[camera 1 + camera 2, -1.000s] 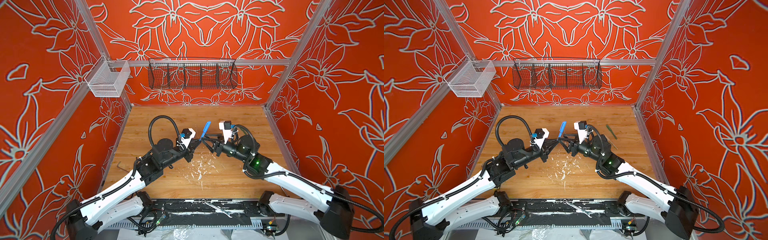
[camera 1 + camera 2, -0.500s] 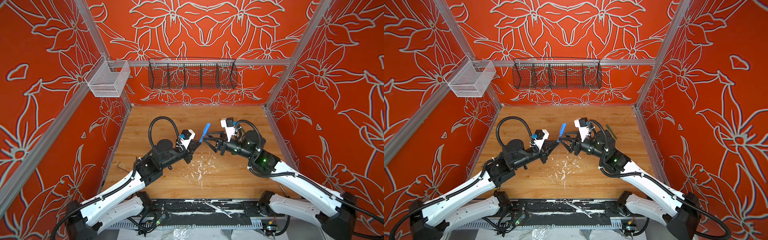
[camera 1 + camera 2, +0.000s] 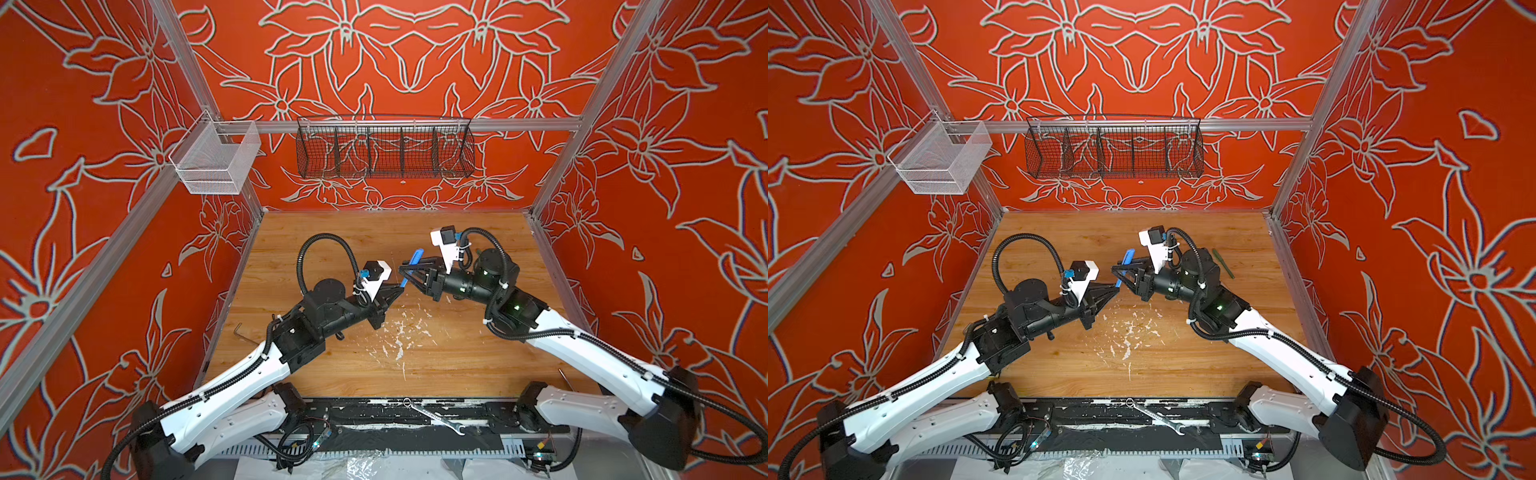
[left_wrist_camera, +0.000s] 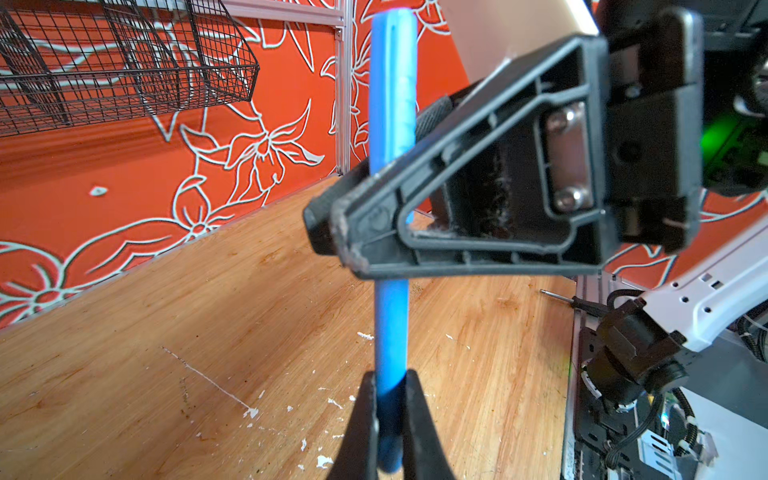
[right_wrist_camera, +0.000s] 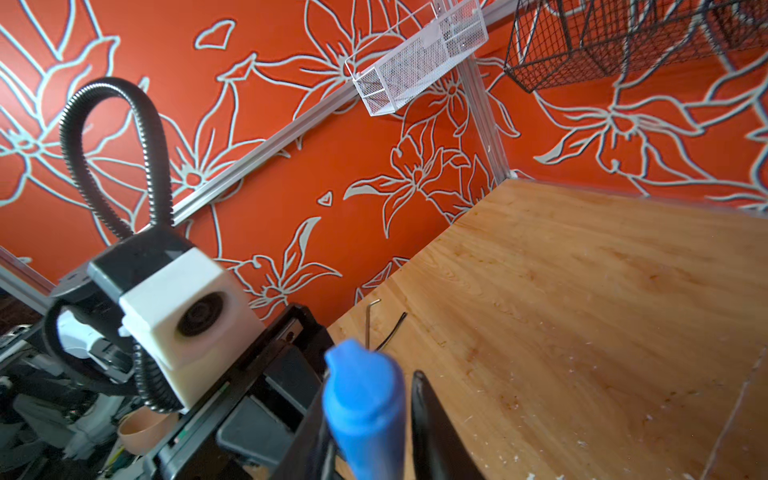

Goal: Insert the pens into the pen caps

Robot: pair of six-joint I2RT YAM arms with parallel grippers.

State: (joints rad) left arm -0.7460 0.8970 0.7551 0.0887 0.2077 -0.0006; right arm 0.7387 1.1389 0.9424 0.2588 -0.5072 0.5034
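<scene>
Left wrist view showed the left gripper (image 4: 388, 388) clamped tight on the lower end of the blue pen (image 4: 390, 324), held above the wooden table (image 4: 208, 311). Higher up, the right gripper (image 4: 332, 232) straddled the base of the blue pen cap (image 4: 392, 91); whether its fingers pinched it could not be told. In a top view the green pen (image 3: 1223, 263) lay beyond the right arm.

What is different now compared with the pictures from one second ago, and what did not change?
The right gripper moved from near the lower end of the blue pen up to its upper part, and its jaws narrowed around it; a firm grip is not certain. The left gripper stayed shut on the pen's lower end.
</scene>
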